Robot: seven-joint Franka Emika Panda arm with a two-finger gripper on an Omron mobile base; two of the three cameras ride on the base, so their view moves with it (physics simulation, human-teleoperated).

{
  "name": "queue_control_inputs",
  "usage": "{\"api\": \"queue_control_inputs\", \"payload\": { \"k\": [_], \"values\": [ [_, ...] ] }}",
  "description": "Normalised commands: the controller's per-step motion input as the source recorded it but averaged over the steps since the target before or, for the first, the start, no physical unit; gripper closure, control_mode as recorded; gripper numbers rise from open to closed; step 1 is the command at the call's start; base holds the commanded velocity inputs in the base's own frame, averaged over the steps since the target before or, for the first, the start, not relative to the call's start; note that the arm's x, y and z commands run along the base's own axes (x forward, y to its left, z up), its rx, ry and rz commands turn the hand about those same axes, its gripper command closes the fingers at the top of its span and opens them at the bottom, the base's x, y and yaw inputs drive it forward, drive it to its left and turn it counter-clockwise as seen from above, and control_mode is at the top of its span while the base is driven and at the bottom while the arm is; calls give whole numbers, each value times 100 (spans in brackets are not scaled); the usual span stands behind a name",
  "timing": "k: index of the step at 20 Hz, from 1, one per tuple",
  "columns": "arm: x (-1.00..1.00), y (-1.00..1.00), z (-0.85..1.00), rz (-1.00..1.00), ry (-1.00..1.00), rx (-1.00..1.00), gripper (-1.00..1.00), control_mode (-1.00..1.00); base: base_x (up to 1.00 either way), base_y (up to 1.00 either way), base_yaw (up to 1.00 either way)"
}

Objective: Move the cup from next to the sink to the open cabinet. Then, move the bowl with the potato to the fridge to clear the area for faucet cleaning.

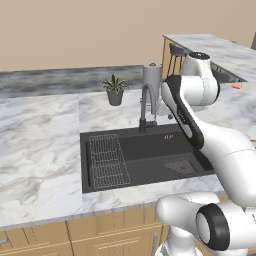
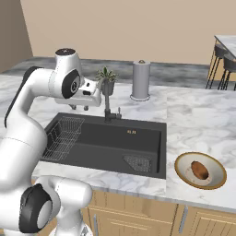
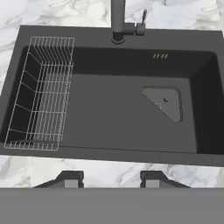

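The marble bench (image 2: pixel 193 115) carries a dark sink (image 2: pixel 106 138) set into its middle, and the arm holds the tool (image 2: pixel 79 107) high above the middle of the sink's front edge, well in front of the faucet (image 2: pixel 108 108) and pointing down into the basin. In the hand view the two fingertips (image 3: pixel 70 178) stand apart with nothing between them, so the tool is open and empty. No cup can be made out on the bench beside the sink, so the bowl is judged to be the thing in hand. The bowl (image 2: pixel 200 170) sits on the bench to the right of the sink, near the front edge, well apart from the tool. The coming move therefore runs rightward and downward, across only the right half of the basin's width. The bowl is round, so no approach direction is favoured by its shape; its tan rim is the likely grip point. The potato (image 2: pixel 200 169) lies in the bowl's middle, clear of the rim.
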Motion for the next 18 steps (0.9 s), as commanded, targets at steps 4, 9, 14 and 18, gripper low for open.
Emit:
{"api": "queue_control_inputs", "payload": {
  "k": [4,9,14,18],
  "values": [
    [0,1,-4,0,1,-1,-100,-100,0,0,0],
    [0,0,-2,0,1,0,-100,-100,0,0,0],
    [-18,0,0,0,-1,0,-100,-100,0,0,0],
    [-19,4,-6,0,0,0,-100,-100,0,0,0]
  ]
}}
